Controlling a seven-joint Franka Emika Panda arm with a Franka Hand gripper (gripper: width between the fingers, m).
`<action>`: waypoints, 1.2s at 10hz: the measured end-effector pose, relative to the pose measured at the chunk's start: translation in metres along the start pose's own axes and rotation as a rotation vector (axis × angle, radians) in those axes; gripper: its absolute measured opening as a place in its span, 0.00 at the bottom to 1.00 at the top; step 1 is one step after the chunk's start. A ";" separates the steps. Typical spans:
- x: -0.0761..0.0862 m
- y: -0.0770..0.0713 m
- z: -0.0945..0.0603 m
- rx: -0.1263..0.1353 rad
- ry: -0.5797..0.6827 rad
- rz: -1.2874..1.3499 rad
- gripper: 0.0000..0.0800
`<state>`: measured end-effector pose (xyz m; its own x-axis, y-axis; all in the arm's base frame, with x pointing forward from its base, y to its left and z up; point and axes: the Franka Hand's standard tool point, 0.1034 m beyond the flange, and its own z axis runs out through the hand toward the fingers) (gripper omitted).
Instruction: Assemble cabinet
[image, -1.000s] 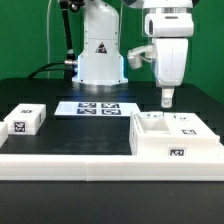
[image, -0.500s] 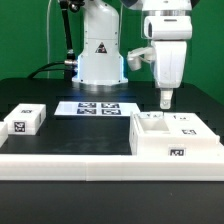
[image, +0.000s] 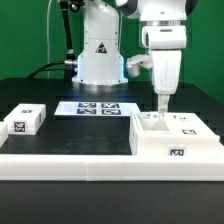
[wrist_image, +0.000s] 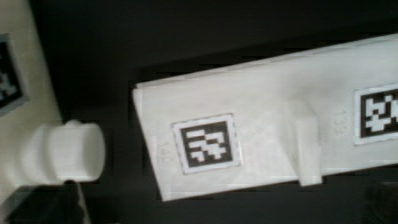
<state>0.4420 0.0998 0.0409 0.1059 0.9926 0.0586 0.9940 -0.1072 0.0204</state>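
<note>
The cabinet's large white box (image: 175, 137) stands at the exterior view's right, with tags on its top and front. In the wrist view a separate tagged white panel with a raised ridge fills the middle, turned at an angle. A smaller white tagged block (image: 26, 120) lies at the exterior view's left. My gripper (image: 160, 105) hangs straight down just behind the box's back edge and holds nothing that I can see. Its fingertips show as one narrow piece, so the gap is unclear in the exterior view. The fingers show at the wrist view's bottom left and bottom right corners.
The marker board (image: 96, 107) lies flat in front of the robot's base (image: 100, 60). A long white rail (image: 70, 165) edges the table's front. A white rounded part (wrist_image: 63, 150) shows beside the panel in the wrist view.
My gripper has shifted a little toward the exterior view's left and slightly lower, behind the box's back edge. The box and the block have not moved.
</note>
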 end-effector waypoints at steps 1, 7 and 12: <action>0.001 -0.002 0.003 0.004 0.002 -0.001 1.00; 0.002 0.001 0.008 -0.016 0.019 0.004 1.00; 0.000 -0.003 0.013 -0.008 0.020 0.023 1.00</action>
<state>0.4396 0.1012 0.0276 0.1277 0.9886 0.0794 0.9911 -0.1301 0.0267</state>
